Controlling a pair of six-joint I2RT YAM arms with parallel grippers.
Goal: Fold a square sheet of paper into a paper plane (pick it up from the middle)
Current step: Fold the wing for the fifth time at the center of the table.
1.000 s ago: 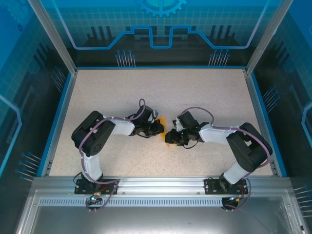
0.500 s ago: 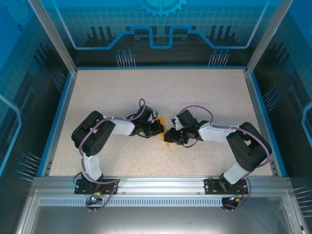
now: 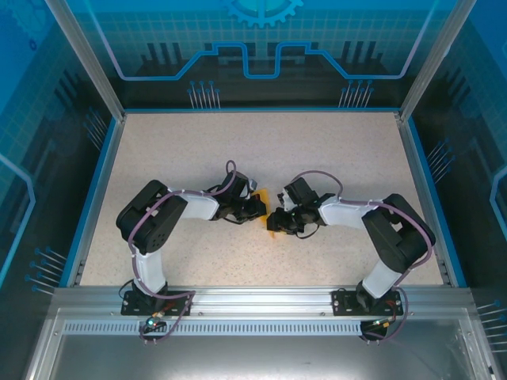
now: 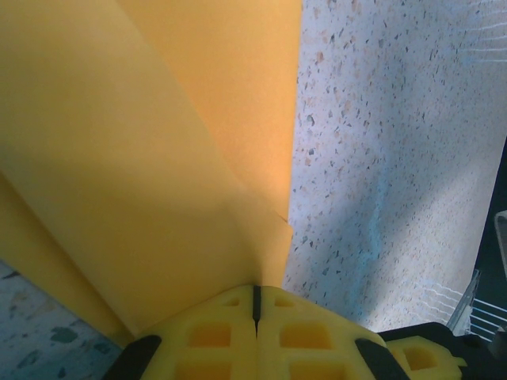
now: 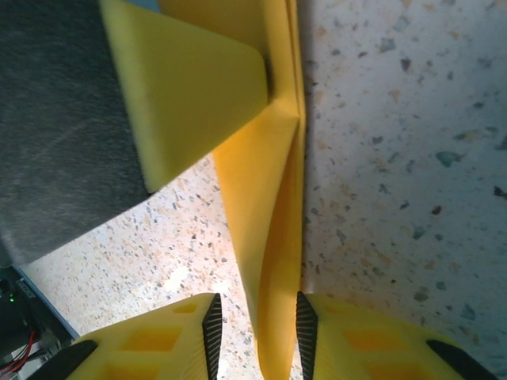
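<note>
Thin orange-yellow square sheet of paper (image 3: 267, 198) sits mid-table betw. the two arms, on the speckled beige tabletop (image 3: 341, 150), w/ both wrists crowded over it. Handling, my read: v. light, floppy, no stiffness of its own except along a crease, so it'll sag or swing wherever it isn't supported. It takes a crease for good, so any stray pinch leaves a mark, and it'd prob. tear or slip if the arms pull apart. Best hold is right on a folded edge, close to the crease, w/ a flat pinch and no twisting. Left gripper (image 4: 255, 305) has its claw pressed together, pinching the paper (image 4: 158, 158): the sheet comes straight out of the seam betw. the fingers and fans up and away as broad smooth panels, one fold line running diag. from the pinch. Right gripper (image 5: 257, 324) has its claw spread, straddling a raised folded ridge of the paper (image 5: 269, 237); the ridge lies close against one pad, w/ a clear gap to the other, so no grip there yet. Looks: matte, even colour, already doubled into layers w/ a sharp long edge. It's no dart shape so far, more an early fold, approx. a third done by my guess.
</note>
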